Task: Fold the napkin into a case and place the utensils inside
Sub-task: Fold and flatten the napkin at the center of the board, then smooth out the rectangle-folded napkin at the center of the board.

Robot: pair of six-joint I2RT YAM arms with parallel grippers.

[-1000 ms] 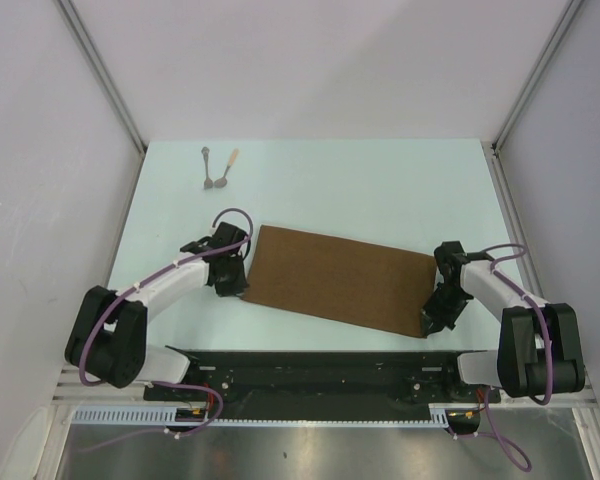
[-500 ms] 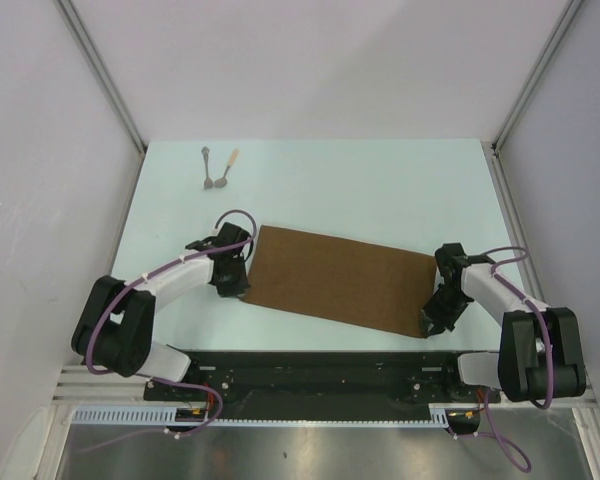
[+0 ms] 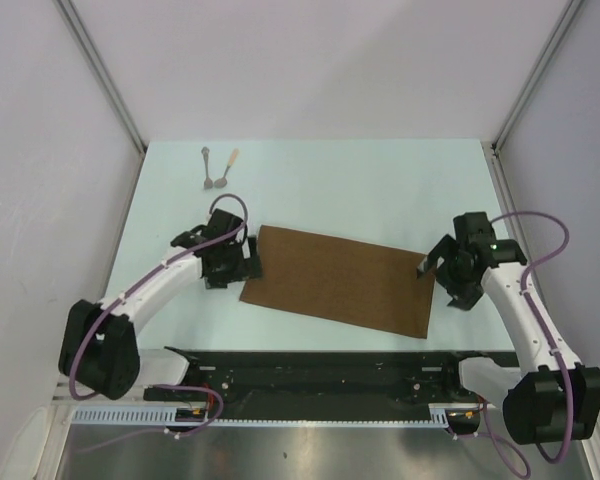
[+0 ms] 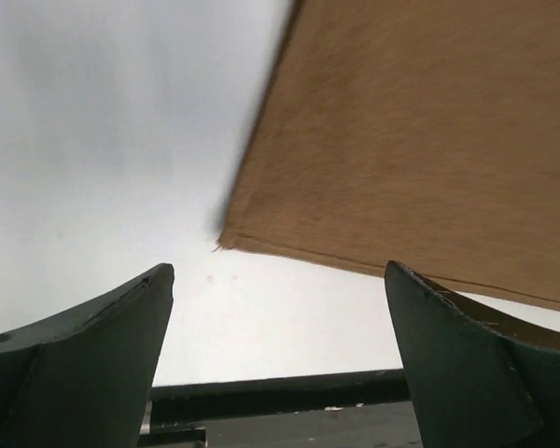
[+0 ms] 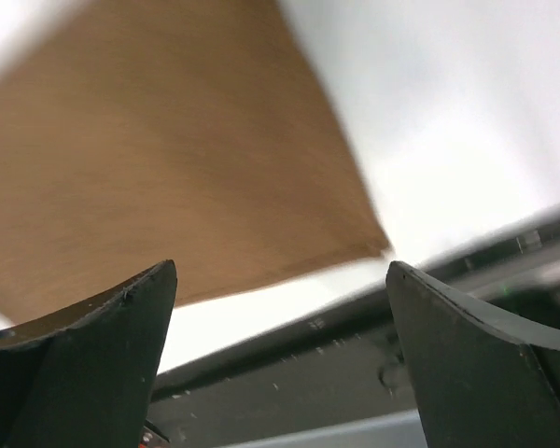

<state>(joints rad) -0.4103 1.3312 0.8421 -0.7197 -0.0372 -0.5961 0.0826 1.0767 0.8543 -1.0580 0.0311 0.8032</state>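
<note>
Napkin (image 3: pixel 338 280) flat on pale table (image 3: pixel 380 190)

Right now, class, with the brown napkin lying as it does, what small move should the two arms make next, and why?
Probably lower the open left fingers and right fingers onto the napkin's far corners for another fold: it lies flat as a wide rectangle, not yet a narrow case, and the utensils lie far left.
</note>
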